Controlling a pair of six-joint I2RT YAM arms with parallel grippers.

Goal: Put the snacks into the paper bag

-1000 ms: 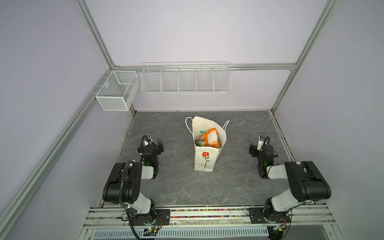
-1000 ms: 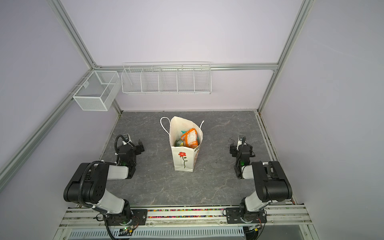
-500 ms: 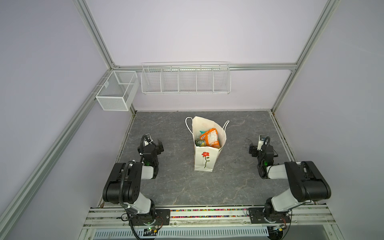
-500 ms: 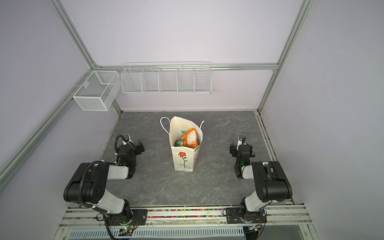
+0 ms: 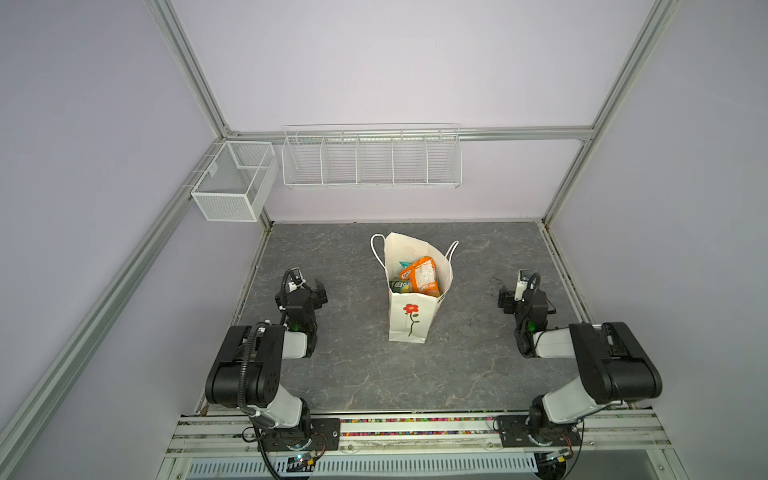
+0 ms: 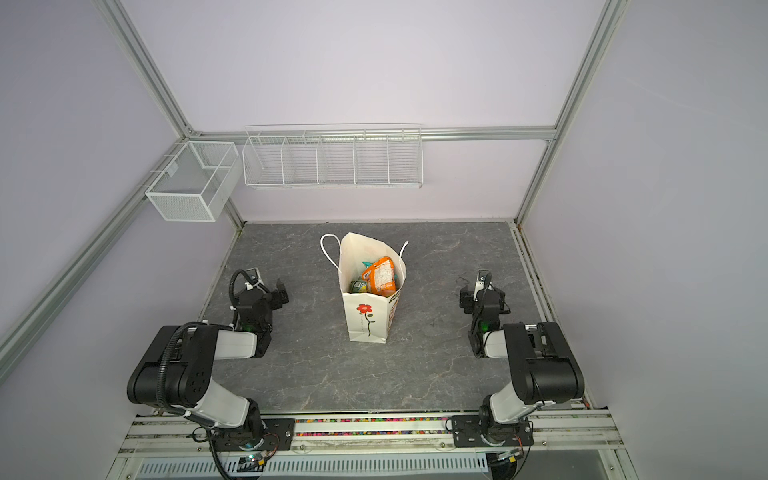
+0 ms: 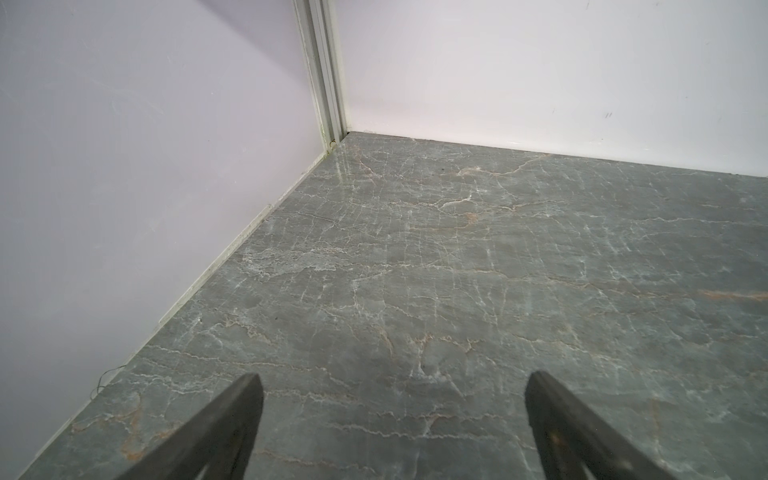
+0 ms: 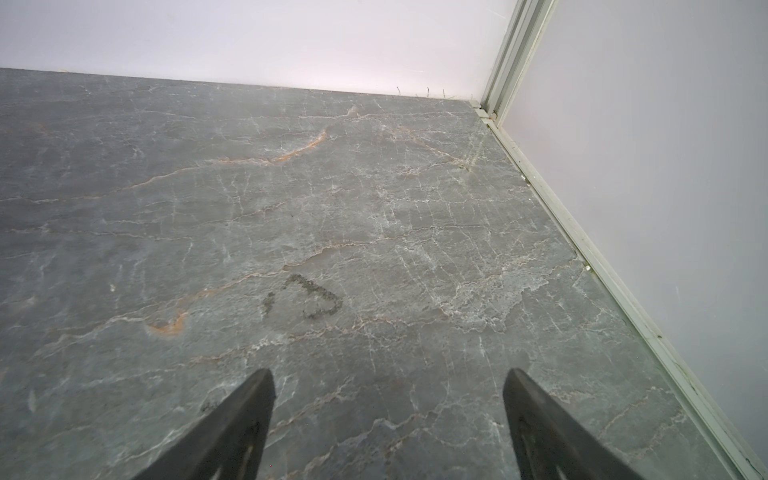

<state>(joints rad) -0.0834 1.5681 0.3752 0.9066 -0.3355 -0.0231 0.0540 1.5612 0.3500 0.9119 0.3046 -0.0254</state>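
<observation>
Nothing has shifted: the tall white paper carrier bag (image 5: pixel 409 320) stands on the grey desk (image 5: pixel 353 374), glossy snack packets (image 5: pixel 422 276) inside. Your left hand (image 7: pixel 392 386) at nine o'clock and right hand (image 8: pixel 388 382) at three gape empty (likely done).

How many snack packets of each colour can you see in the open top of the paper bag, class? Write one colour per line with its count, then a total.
Orange packet: 1
Green packet: 1
Teal packet: 1 (only a corner shows)
Total visible: 3; anything deeper in the paper bag is hidden.
</observation>
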